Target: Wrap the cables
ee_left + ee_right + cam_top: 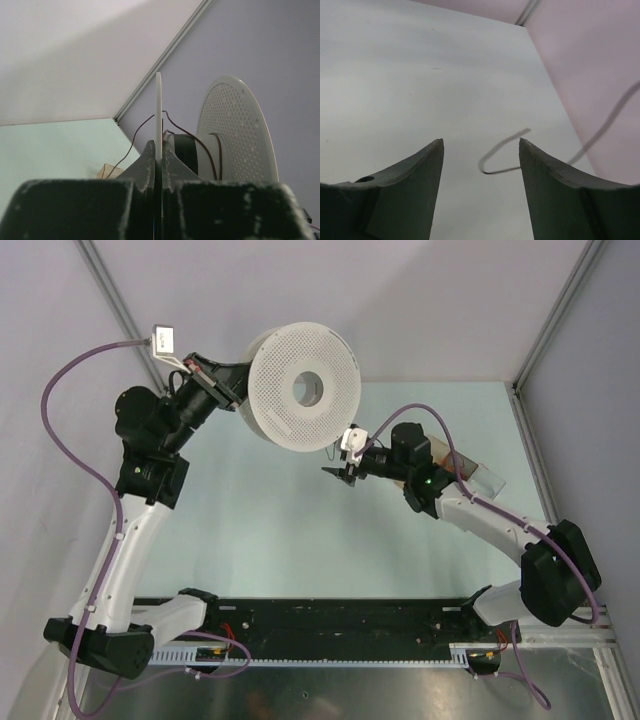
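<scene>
Over the pale green table point(260, 530), my left gripper point(159, 156) is clamped on the flange of the white spool point(300, 388), cable point(132, 144) partly round its hub. My right gripper point(481, 145) gapes, the cable's loose end ungripped between its fingers; with no tension, I fear the turns could unwind.

White perforated spool point(303, 388) stands upright above pale green table point(270, 530). Clear plastic box point(486, 477) sits on table's right side. Black rail point(330, 625) runs along near edge.

A robotics lab cell: bare white panel walls point(400, 290) in aluminium framing point(555, 315) around a pale green table point(270, 530)
</scene>
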{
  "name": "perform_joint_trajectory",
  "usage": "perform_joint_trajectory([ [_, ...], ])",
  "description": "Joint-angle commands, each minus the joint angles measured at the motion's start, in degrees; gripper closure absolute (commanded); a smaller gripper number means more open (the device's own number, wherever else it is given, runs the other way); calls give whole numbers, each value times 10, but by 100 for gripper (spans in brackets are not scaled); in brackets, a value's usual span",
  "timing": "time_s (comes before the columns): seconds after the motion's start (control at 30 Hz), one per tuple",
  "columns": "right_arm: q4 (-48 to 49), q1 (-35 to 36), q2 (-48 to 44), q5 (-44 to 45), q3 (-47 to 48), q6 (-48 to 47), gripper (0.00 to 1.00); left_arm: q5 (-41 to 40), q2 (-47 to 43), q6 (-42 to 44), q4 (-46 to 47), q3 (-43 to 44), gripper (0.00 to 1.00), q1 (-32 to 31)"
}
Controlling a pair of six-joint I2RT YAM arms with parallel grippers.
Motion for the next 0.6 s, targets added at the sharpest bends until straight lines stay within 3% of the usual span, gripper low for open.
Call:
perform_joint_trajectory([
  [0.0, 31, 12, 17, -29, 0, -15, 37, 17, -13, -26, 65, 22, 100, -7],
  [0.17, 46, 16, 36, -32, 0, -26, 40, 21, -14, -28, 68, 25, 100, -9],
  [0.57, 60, 18, 0, -8, -6, -12, 33, 17, -13, -22, 68, 25, 100, -10],
])
